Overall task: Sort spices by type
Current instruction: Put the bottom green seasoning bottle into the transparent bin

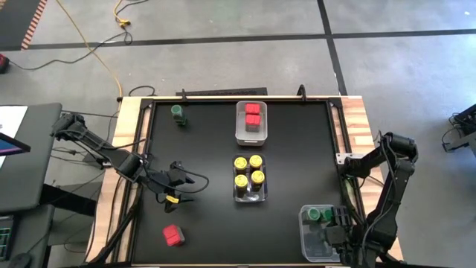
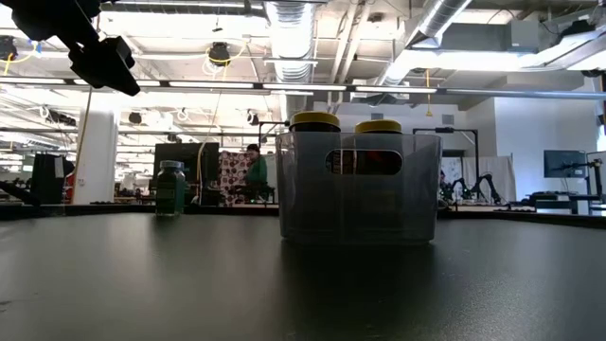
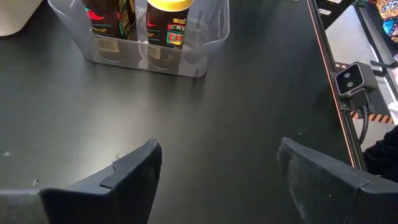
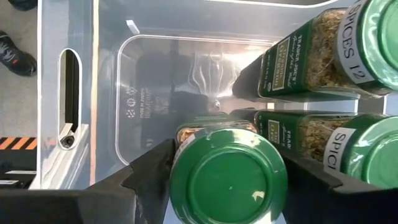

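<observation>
- Around my black table (image 1: 208,141) I see a grey concrete floor (image 1: 223,67), crossed by dark tape lines (image 1: 331,33).
- A yellow cable (image 1: 97,56) trails over that floor toward the table's wooden edge (image 1: 123,141).
- Looking level across the table, the room opens into a wide hall with white ceiling ducts (image 2: 289,38) and long strip lights (image 2: 227,85) (bright enough to wash out the ceiling).
- A white pillar (image 2: 95,156) stands toward one side.
- A person in a green top (image 2: 254,170) sits far back among the benches.
- A monitor (image 2: 559,163) glows at the far side.
- Orange-and-black hazard stripes (image 1: 33,26) mark a corner of the floor.
</observation>
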